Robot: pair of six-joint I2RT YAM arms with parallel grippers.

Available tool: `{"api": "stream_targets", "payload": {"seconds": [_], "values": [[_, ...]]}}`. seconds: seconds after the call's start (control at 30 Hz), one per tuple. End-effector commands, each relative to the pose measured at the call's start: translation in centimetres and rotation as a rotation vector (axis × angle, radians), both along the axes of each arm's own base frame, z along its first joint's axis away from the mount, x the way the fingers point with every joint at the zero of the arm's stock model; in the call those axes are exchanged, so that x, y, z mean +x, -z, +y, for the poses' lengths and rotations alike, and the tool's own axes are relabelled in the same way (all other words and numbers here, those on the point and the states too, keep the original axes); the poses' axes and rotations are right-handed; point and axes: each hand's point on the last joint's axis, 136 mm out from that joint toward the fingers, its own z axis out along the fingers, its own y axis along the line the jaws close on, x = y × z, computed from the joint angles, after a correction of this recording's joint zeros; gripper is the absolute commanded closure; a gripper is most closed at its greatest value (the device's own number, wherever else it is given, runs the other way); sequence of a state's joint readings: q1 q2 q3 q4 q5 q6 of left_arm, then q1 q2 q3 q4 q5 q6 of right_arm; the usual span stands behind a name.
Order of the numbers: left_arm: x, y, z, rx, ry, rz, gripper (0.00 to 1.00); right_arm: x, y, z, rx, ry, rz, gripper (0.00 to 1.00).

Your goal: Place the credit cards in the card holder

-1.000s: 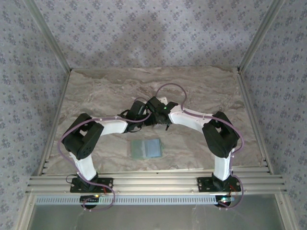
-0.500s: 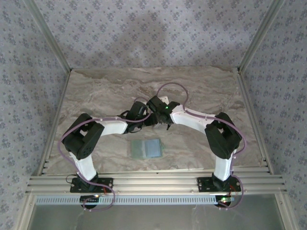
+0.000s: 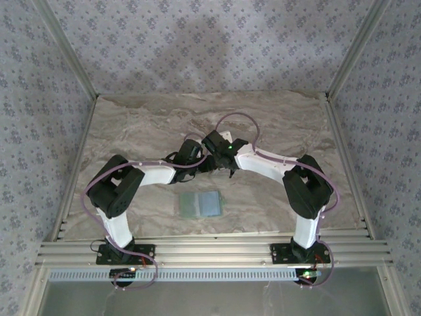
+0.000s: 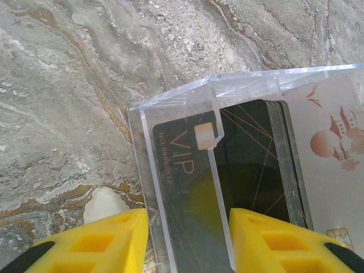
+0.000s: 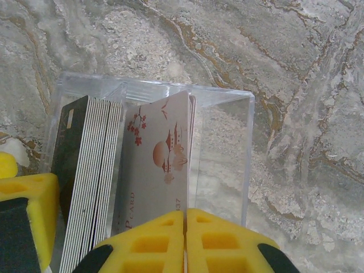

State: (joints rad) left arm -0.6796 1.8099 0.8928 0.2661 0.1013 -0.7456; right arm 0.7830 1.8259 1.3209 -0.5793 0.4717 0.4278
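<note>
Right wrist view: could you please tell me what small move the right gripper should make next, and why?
Probably lift the right gripper straight up. Its fingers look shut on the pale card standing in the clear box, the left gripper seems to steady that box, and the card holder lies open, ready.

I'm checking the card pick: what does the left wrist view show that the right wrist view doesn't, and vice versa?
Left wrist adds: gold VIP lettering on the black front card, and both left gripper fingers flanking the clear box at its end. Right wrist adds: the right gripper closed on the edge of the pale printed card. Shared: the clear box, the dark card stack, that pale card, the marbled table.
</note>
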Motion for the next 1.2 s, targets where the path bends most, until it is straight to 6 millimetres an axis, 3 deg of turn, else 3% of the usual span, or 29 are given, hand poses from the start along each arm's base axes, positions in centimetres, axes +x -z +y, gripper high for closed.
{"api": "stream_targets", "payload": {"seconds": [0.0,0.2,0.67,1.17], "values": [[-1.9,5.1,2.8,0.129,-0.026,0.131,0.59,-0.5,-0.6,-1.4,-0.032,0.013,0.000,0.91],[-1.8,5.3,2.9,0.120,-0.032,0.137,0.60,-0.5,-1.4,-1.6,-0.028,0.013,-0.014,1.00],[-1.8,5.8,3.0,0.116,-0.031,0.150,0.60,-1.1,-2.5,-0.4,0.146,-0.033,0.014,1.00],[-1.8,6.2,3.1,0.110,-0.032,0.159,0.60,-1.0,-4.8,-0.9,0.314,-0.026,0.010,1.00]]}}
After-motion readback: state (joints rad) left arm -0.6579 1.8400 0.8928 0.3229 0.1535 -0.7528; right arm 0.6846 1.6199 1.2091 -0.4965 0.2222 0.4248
